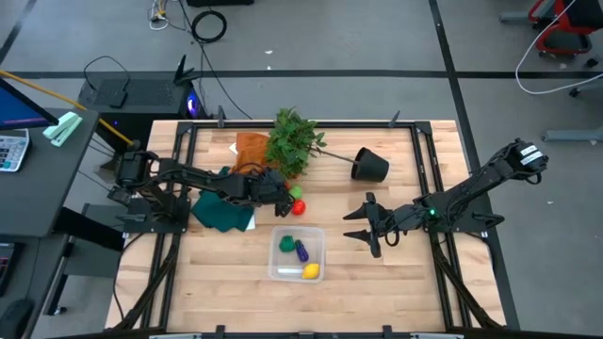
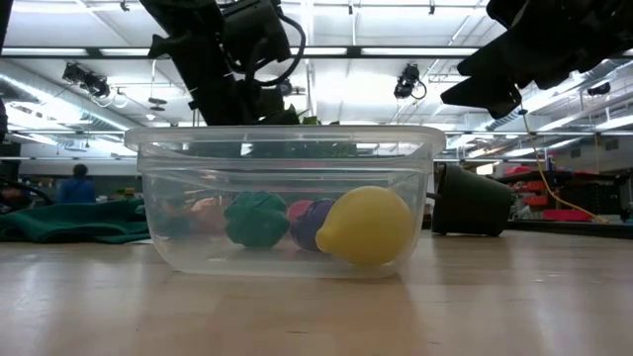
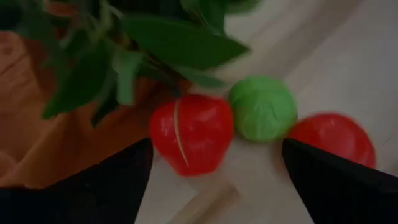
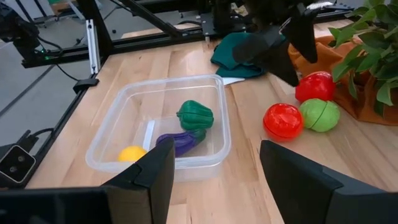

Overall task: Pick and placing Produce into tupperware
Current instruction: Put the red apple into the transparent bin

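Left gripper (image 4: 283,46) fingers spread, empty, above red fruit (image 3: 191,132) mid-desk. Risk: plant (image 1: 294,141) leaves snag; adjacent green ball (image 3: 263,107) knocked away. Right gripper (image 1: 369,226) open, idle.

**No readable text in any view**

No word, label, brand, number or sign can be read anywhere. The calculator (image 1: 11,151) at the far left edge of the high view shows keys, but its markings are too small to tell. The clear tub (image 4: 163,121) at centre left of the right wrist view bears no legible marking, and the toy produce carries none. The room behind, across the middle of the low view, shows no legible signs.
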